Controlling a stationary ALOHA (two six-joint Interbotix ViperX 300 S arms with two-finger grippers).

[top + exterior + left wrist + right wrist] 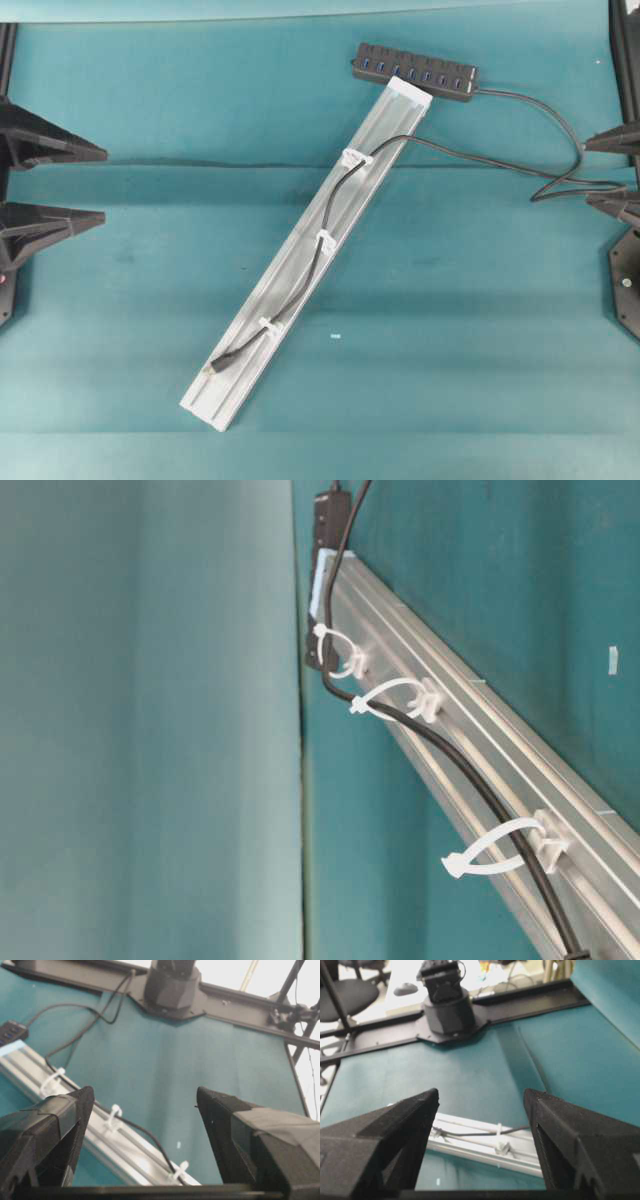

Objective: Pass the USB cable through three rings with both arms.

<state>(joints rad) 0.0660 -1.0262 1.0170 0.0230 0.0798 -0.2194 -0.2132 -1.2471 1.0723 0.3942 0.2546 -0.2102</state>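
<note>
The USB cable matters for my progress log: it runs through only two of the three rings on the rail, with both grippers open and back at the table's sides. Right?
Not quite. The USB cable runs through all three rings, not two; the overhead view shows it threaded along the rail. The rest holds: the left gripper and right gripper are open at the sides.

— Where do your cameras sit?

— One hangs overhead, looking straight down on the teal table (470, 330) from far. Another sits low at table level, tipped sideways, close along the silver rail (480, 730).

— And your wrists?

— Each looks out between its own fingers, across the table toward the opposite arm's base. All four views share the rail.
</note>
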